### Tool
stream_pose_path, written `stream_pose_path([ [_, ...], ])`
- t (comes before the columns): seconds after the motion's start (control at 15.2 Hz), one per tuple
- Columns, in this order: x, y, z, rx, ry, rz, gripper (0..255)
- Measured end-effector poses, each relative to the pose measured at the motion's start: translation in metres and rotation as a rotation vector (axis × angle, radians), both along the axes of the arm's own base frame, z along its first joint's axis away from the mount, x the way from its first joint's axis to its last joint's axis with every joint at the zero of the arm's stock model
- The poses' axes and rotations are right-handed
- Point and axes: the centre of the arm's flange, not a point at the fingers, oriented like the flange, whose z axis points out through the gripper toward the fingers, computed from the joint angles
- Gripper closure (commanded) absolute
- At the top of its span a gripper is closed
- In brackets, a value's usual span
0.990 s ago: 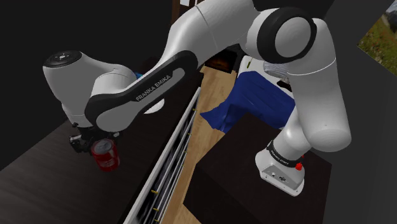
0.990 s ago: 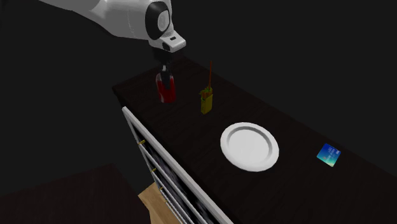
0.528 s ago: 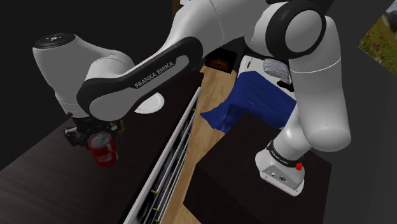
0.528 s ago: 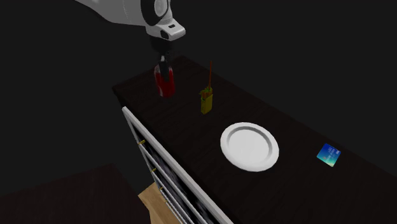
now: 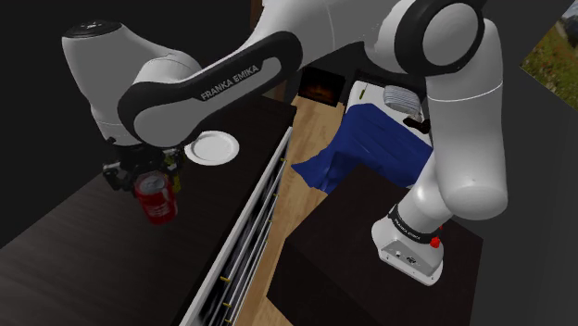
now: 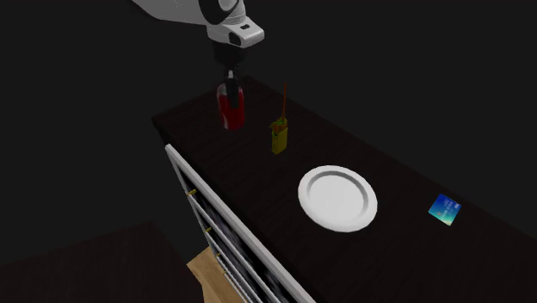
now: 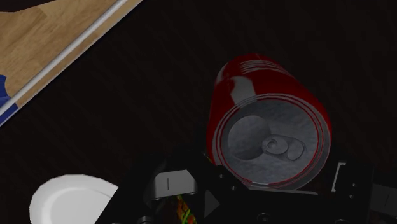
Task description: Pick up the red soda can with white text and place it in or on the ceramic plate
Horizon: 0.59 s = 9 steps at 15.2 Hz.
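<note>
Between the fingers [image 6: 231, 88] hangs the red can [image 5: 158, 200], squeezed tight. It has gone up off the dark desk [image 6: 258, 185] and slid a bit toward the white plate [image 6: 337, 197] (that is still far from the fingers). So the carrying has begun. Past the desk is wood floor [image 5: 289, 196], with a black area [image 6: 69, 129] all around.

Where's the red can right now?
In the second exterior view, the red can is clasped in the gripper at the upper-left end of the dark table, just left of the yellow object, with the white plate farther right.
</note>
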Motion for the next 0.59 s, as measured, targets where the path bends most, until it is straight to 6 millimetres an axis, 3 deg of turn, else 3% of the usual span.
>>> stream_pose_path([
  [0.59,0.068,-0.101,0.009,0.0,0.0,-0.001,255],
])
